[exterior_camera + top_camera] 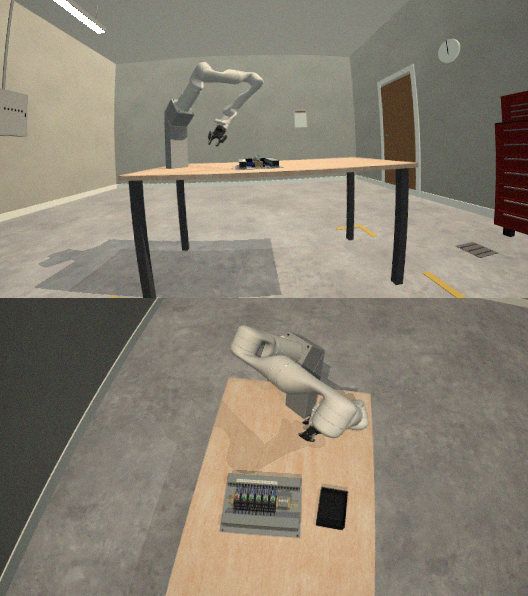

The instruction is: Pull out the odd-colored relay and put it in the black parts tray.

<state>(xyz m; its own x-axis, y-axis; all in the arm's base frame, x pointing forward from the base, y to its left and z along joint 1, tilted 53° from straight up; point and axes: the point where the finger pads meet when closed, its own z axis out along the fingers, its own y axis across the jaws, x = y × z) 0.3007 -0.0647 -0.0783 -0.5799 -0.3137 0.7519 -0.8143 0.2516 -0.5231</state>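
Note:
The grey relay panel (261, 529) (248, 163) lies flat on the wooden table (240, 568) (310, 166). A row of black relays sits across its middle. The leftmost relay (237, 499) has a red button; the other five (258, 500) have green buttons. The black parts tray (332, 508) lies just right of the panel. My gripper (308, 435) (216, 140) hangs high above the table, behind the panel and nearer the arm's base. Its fingers stand partly open with nothing between them.
The arm's grey base pedestal (301, 400) (176, 145) stands at the table's far end. A red tool cabinet (512, 160) stands by the right wall and a door (397, 130) is beyond the table.

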